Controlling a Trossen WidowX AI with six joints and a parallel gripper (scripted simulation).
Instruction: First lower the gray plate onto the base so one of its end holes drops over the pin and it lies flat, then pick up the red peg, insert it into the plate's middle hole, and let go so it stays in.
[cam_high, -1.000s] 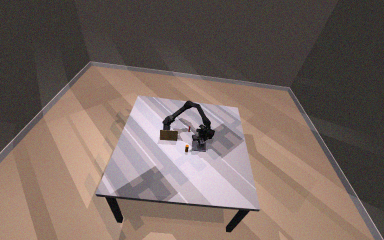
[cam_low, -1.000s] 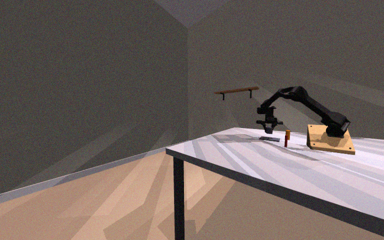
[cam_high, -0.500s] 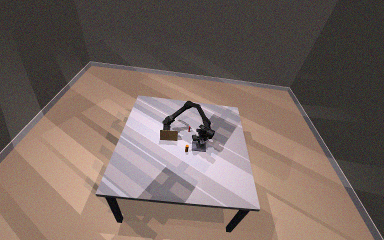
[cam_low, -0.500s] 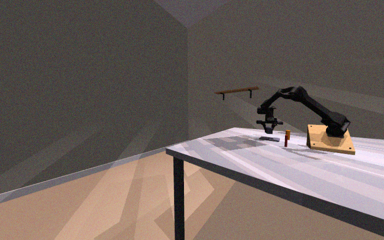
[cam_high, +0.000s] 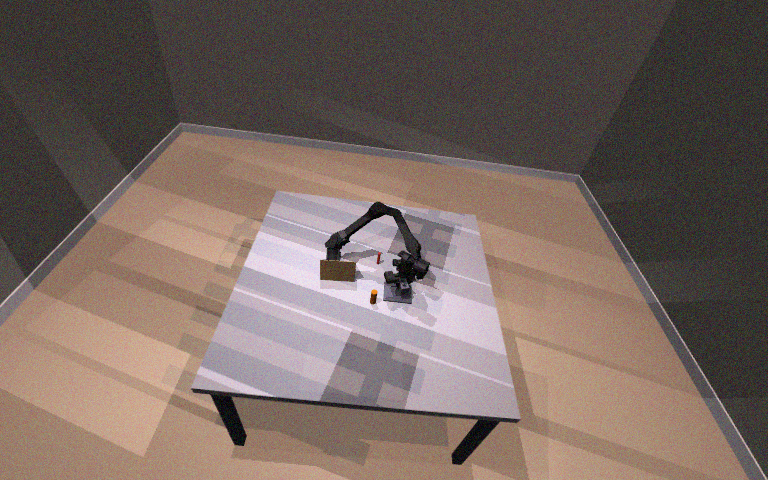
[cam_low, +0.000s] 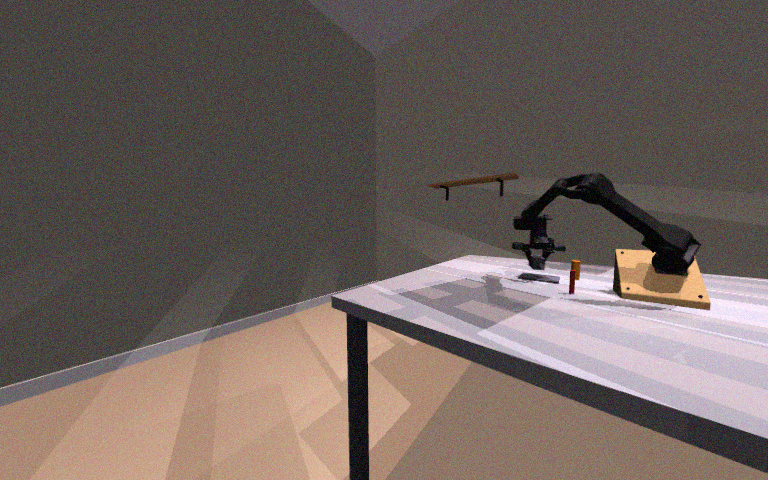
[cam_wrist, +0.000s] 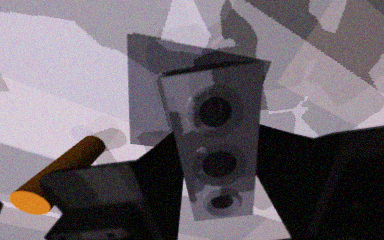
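Note:
My gripper (cam_high: 402, 283) (cam_low: 536, 264) (cam_wrist: 208, 127) is shut on the gray plate (cam_wrist: 237, 75), with a finger on each side of it. The plate shows three round holes in a row in the wrist view. It is held above the dark gray base (cam_high: 389, 295) (cam_low: 546, 278) (cam_wrist: 145, 107), with a gap under the fingertips in the exterior view. The base's left part shows beyond the plate in the wrist view. The pin cannot be made out. The thin red peg (cam_high: 378, 258) (cam_low: 572, 282) stands upright on the table, between the base and the arm's mount.
A thicker orange cylinder (cam_high: 373, 297) (cam_low: 576, 270) (cam_wrist: 67, 166) stands beside the base, close to the left finger in the wrist view. The arm's wooden mount (cam_high: 338, 271) (cam_low: 634, 287) is on the table (cam_high: 271, 350). A shelf (cam_low: 474, 181) hangs on the far wall.

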